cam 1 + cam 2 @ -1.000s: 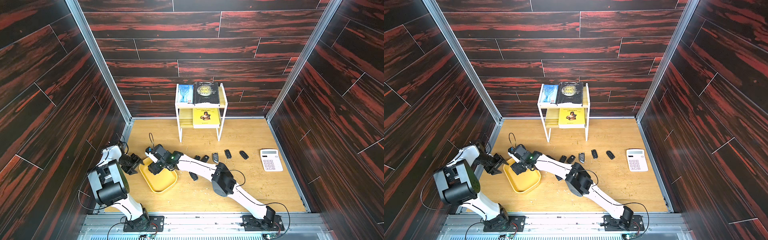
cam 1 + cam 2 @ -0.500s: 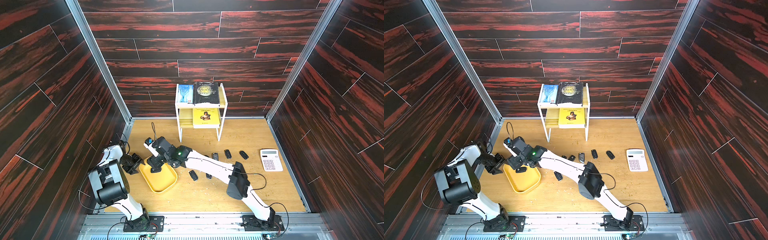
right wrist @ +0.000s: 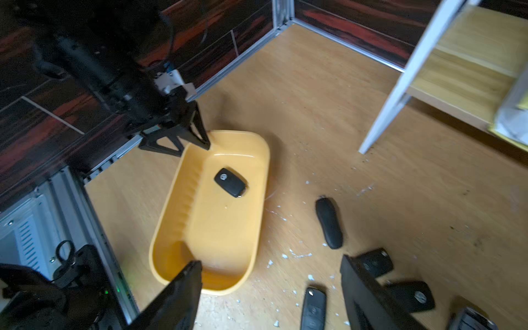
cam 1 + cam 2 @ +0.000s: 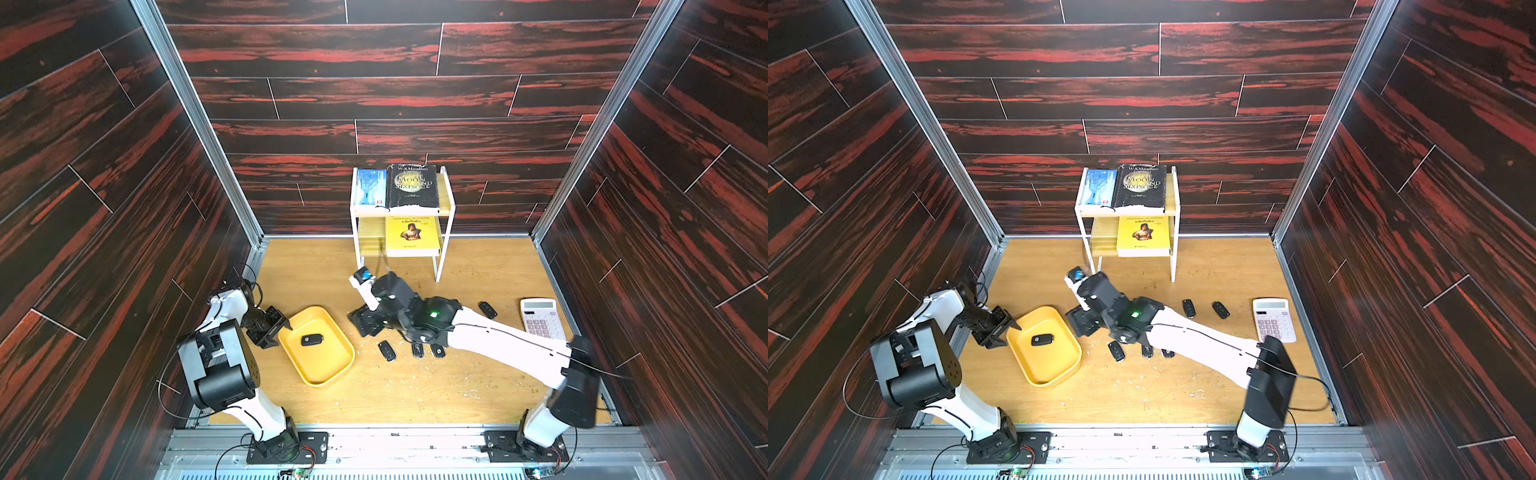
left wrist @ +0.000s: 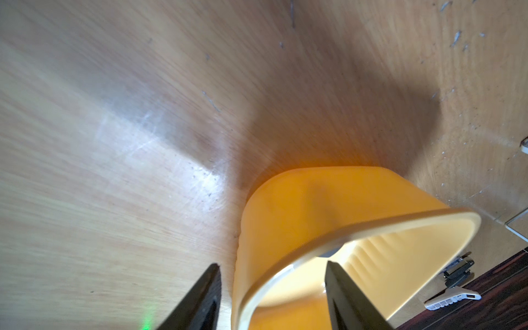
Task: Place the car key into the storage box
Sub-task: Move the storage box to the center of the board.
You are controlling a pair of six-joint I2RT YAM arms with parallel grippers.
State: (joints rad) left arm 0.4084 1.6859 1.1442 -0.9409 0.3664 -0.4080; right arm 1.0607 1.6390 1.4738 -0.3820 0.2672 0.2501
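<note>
Right gripper [image 4: 365, 322], jaws apart, empty, hangs beside the storage box [image 4: 322, 363], on its side away from the table's [image 4: 415, 395] left edge; car key [image 4: 311, 339] lies inside, untouched.

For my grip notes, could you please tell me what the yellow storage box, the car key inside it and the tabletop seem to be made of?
The storage box looks like moulded plastic, smooth and semi-glossy: one-piece rounded rim, soft highlights. The car key seems hard black plastic, satin, with a shiny badge. The tabletop shows wood grain with glare and scratches, probably laminate, possibly varnished wood.
</note>
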